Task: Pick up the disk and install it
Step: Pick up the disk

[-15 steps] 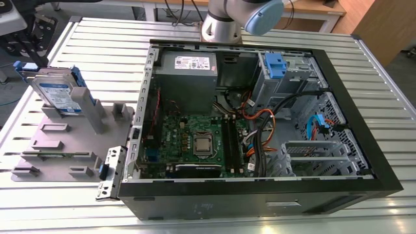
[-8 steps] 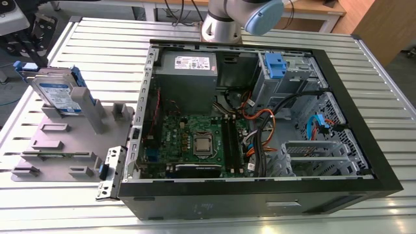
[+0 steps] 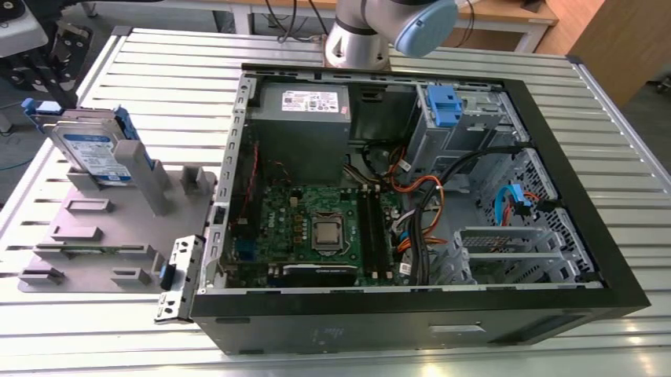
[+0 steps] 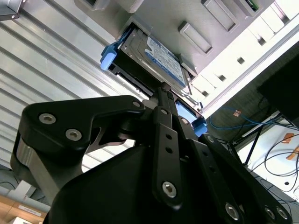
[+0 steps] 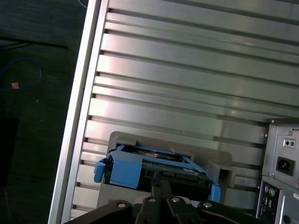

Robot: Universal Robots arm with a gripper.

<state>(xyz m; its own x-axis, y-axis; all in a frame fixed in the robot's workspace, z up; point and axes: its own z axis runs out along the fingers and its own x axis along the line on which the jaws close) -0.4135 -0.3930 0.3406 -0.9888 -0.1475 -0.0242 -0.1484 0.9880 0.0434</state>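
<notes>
While upright in one stand [image 3: 97, 236], one disk [image 3: 99, 159].

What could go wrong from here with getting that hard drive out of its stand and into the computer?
1. The gripper is at the hard drive's narrow edge; a grip there might slip or twist.
2. The drive sits in a grey stand; its blue rails could catch on a crooked lift.
3. Loose cables cross the open computer case by the drive cage and could snag the drive.
</notes>
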